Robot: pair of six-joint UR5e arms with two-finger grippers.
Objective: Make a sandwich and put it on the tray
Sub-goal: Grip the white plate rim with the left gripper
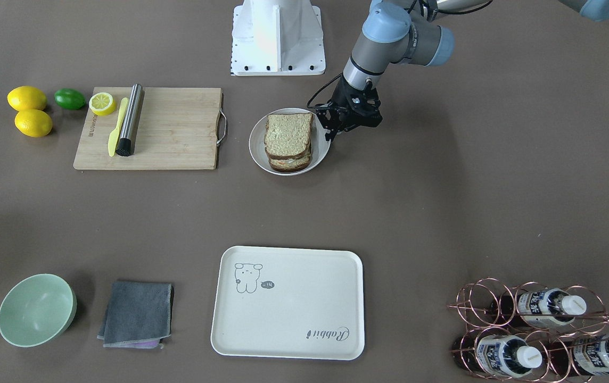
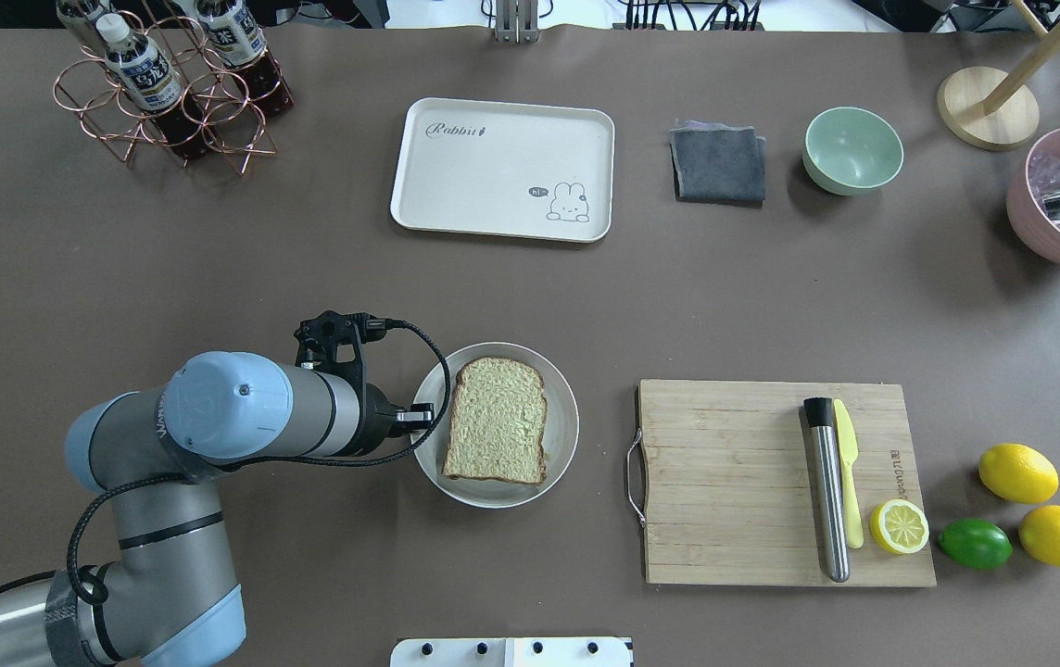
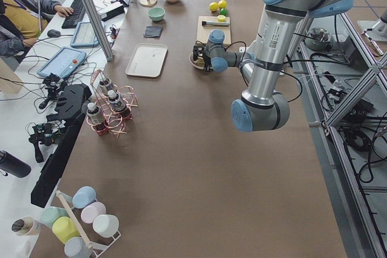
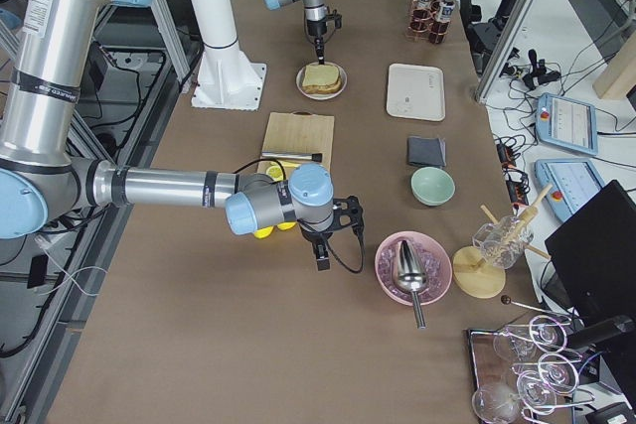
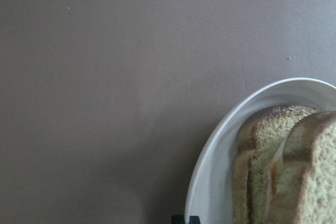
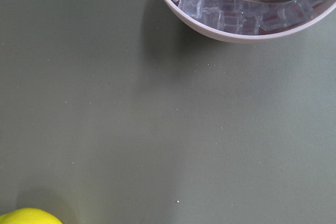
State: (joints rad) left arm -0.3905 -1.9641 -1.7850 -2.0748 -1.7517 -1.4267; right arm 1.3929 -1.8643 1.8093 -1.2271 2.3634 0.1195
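Judging from how things lie, the chief risk is seen in the looseness of the sandwich (image 2: 496,421). It is stacked but unfastened on the round white dish (image 2: 565,435) near the robot, while the tray (image 2: 502,195) is set well apart across the table, with the sandwich not yet on it. The left gripper (image 1: 332,135) is held at the dish's rim on the robot's left side. Its fingers are drawn close together there, but whether the rim is pinched between them cannot be told. If the rim is pressed or lifted from that one edge, the dish could be tipped and the slices shed toward the cutting board (image 2: 725,482). If the stack is taken from the side, the layers could be sheared and the egg (image 5: 276,163), glimpsed as a pale and orange streak between the slices, squeezed out. The right gripper (image 4: 323,257) is seen only from the side, near the pink bowl (image 2: 1026,213), so its fingers' state cannot be told either. The sandwich is laid flat, its long axis run roughly from the robot toward the tray's side, slightly leaned. The rounded end of the top slice appears to be pointed away from the robot.
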